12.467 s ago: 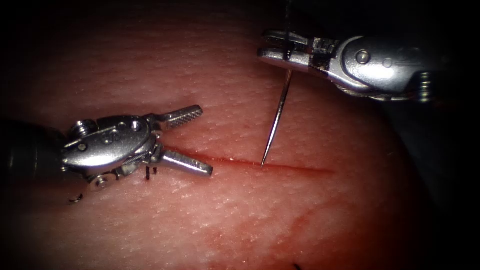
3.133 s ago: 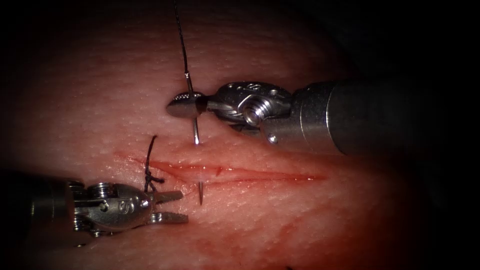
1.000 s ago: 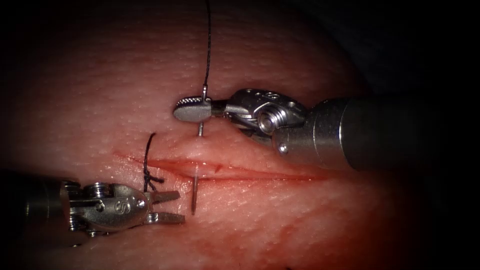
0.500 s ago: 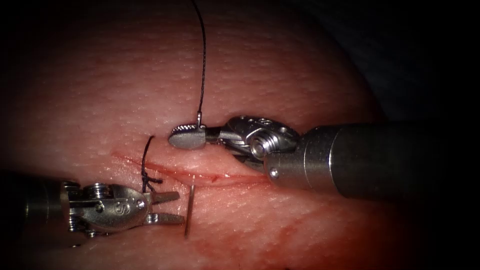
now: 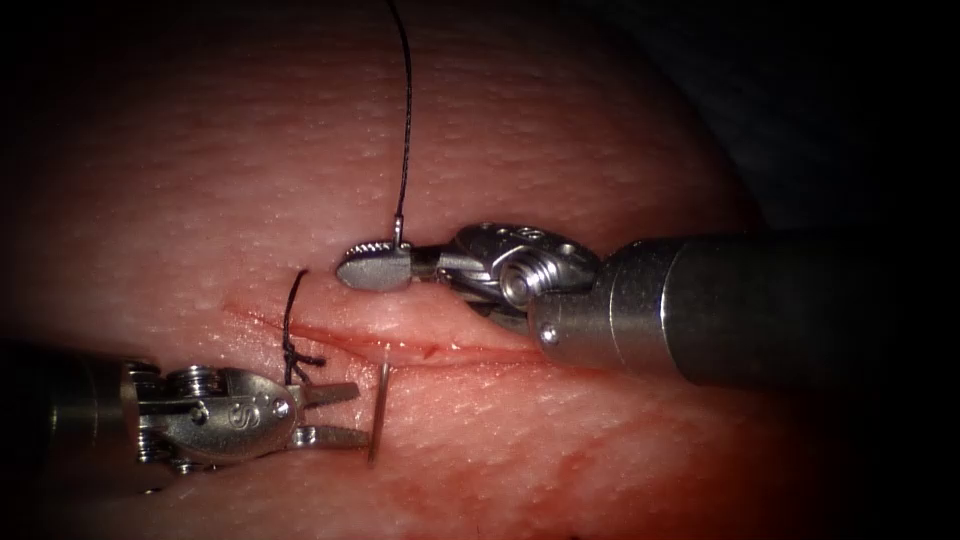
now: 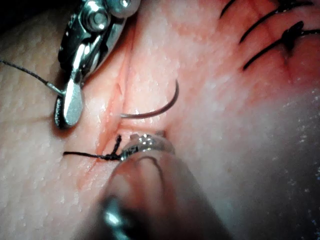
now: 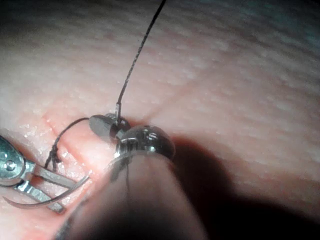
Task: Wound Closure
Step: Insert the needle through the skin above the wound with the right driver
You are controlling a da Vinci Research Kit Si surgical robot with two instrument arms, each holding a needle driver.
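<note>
The tissue has a cut running across the endoscope view. My right tool is shut on the curved needle at its tail end, on the far side of the cut. Thread rises from that tail. The needle comes out within the cut, and its pointed part lies over the near side. My left tool is open, holds nothing, and its jaw tips lie just left of the emerged needle. The needle's arc and the right tool also show in the left wrist view.
A knotted black stitch crosses the cut just left of the needle, by the left tool. Several older stitches lie on another cut on the near side. Red fluid stains the near side of the tissue.
Over the last second the right tool and the needle have hardly moved. The left tool stays open and still.
</note>
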